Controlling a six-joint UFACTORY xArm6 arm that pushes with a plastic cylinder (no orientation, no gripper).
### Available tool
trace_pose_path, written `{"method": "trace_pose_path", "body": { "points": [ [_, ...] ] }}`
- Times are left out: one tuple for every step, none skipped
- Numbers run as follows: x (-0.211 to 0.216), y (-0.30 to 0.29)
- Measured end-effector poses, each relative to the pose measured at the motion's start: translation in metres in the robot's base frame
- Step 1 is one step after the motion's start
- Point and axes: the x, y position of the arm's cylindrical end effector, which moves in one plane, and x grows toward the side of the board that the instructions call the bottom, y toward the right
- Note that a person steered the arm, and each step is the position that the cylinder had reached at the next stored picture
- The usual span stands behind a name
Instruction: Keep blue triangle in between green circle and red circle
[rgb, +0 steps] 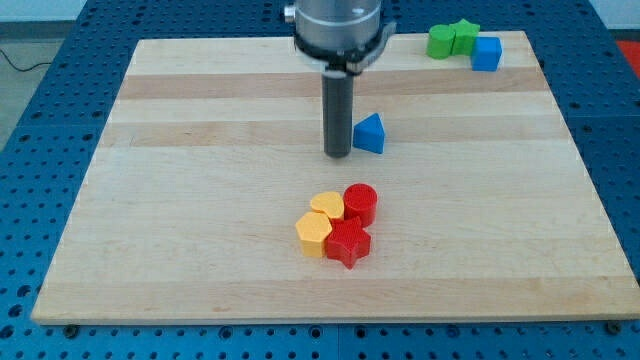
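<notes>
The blue triangle (370, 134) lies near the board's middle, a little toward the view's top. My tip (337, 155) stands right beside it on its left, touching or nearly so. The red circle (360, 204) sits below the triangle, in a cluster of blocks. The green circle (441, 42) is at the view's top right, far from the triangle.
A red star (348, 242), a yellow heart-like block (326, 207) and a yellow hexagon (314, 234) crowd the red circle. A green star (465, 36) and a blue cube (487, 53) sit beside the green circle. The wooden board (180, 250) lies on a blue perforated table.
</notes>
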Motion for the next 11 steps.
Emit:
{"method": "trace_pose_path", "body": {
  "points": [
    [-0.025, 0.020],
    [-0.018, 0.001],
    [0.010, -0.021],
    [0.044, -0.015],
    [0.040, 0.028],
    [0.001, 0.065],
    [-0.031, 0.070],
    [-0.001, 0.041],
    [0.000, -0.011],
    [-0.043, -0.004],
    [-0.062, 0.048]
  ]
}}
